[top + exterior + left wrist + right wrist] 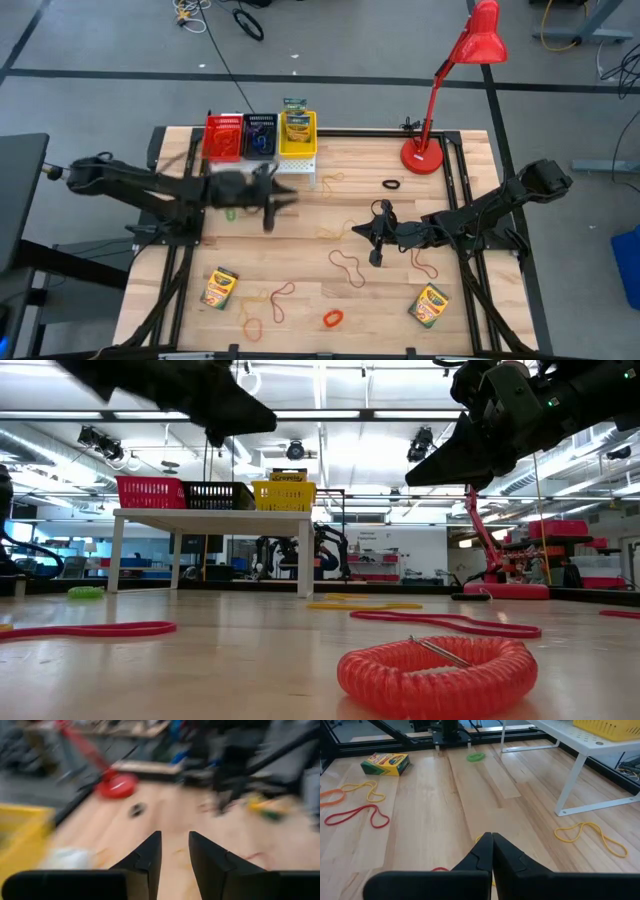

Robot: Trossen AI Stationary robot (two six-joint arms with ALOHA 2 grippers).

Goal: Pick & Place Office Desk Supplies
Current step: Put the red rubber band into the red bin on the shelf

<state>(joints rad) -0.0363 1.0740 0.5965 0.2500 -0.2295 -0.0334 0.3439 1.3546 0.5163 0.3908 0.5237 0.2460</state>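
Low view, near to far: an orange coil loop (pixel 432 675) is seen lying closest on the desk (pixel 230 660), w/ red bands (pixel 445 623) behind it. High view: crayon boxes are found at lower left (pixel 218 288) and lower right (pixel 430 305); two more boxes sit in the yellow basket (pixel 298 147) at upper centre. The right end effector (pixel 375 241) is held at frame centre-right, fingers pressed together, nothing gripped. The left end effector (pixel 271 203) is placed centre-left, below the baskets, fingers narrowly parted, empty. A red lamp (pixel 452 90) is seen upper right.
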